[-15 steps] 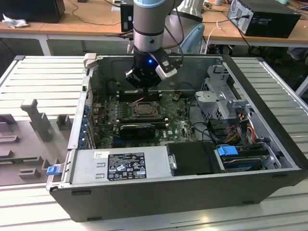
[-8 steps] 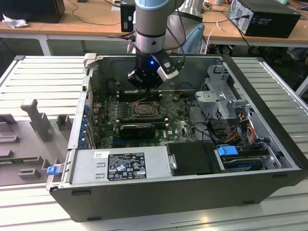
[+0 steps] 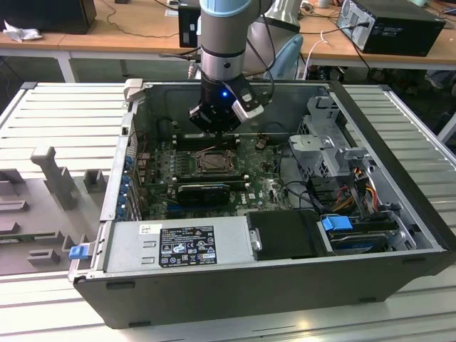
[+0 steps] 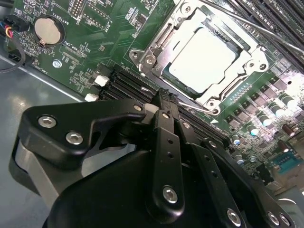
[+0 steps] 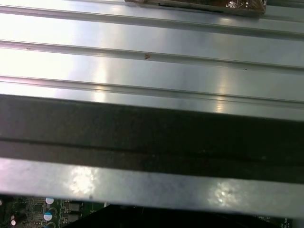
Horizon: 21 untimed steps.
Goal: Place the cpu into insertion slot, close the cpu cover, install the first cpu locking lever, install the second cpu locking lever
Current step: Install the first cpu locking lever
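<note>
Second wrist view: cpu seated under cpu cover; jaws apparently closed, empty, nearby; lever best pressed squarely.

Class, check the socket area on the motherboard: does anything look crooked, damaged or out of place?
Nothing stands out. The cpu lies flat and square in its socket, framed by the cpu cover, with no visible damage in the second wrist view.

Place: you are looking at an electronics lab or workshop.
Bench: ribbed aluminium table under an opened computer case.
Background: wooden desks with cables and another computer tower.
Fixtures: grey jig blocks beside the case.
</note>
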Each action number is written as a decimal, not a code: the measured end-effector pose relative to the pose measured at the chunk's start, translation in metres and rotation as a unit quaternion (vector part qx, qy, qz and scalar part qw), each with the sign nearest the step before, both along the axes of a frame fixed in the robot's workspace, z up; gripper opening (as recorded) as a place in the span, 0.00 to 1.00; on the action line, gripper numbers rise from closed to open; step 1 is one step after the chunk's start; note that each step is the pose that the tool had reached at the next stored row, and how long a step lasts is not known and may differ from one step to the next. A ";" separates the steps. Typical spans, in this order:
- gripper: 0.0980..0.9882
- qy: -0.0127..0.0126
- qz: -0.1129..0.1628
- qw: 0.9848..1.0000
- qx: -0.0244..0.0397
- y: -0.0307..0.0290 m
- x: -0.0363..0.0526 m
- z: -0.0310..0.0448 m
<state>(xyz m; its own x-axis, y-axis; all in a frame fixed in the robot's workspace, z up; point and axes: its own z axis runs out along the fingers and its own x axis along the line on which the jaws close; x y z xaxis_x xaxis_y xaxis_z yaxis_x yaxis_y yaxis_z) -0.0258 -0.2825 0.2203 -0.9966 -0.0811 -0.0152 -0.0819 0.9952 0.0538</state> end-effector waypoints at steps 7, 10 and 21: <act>0.01 0.000 0.000 1.000 0.000 0.0016 0.0023 -0.0013; 0.01 0.000 0.000 1.000 0.000 0.0016 0.0028 -0.0024; 0.01 0.000 0.000 1.000 0.000 0.0016 0.0030 -0.0051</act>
<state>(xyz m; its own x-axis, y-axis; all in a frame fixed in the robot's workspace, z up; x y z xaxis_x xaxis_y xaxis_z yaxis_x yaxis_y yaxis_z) -0.0228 -0.2809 0.2152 -0.9966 -0.0815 -0.0152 -0.0822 0.9952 0.0537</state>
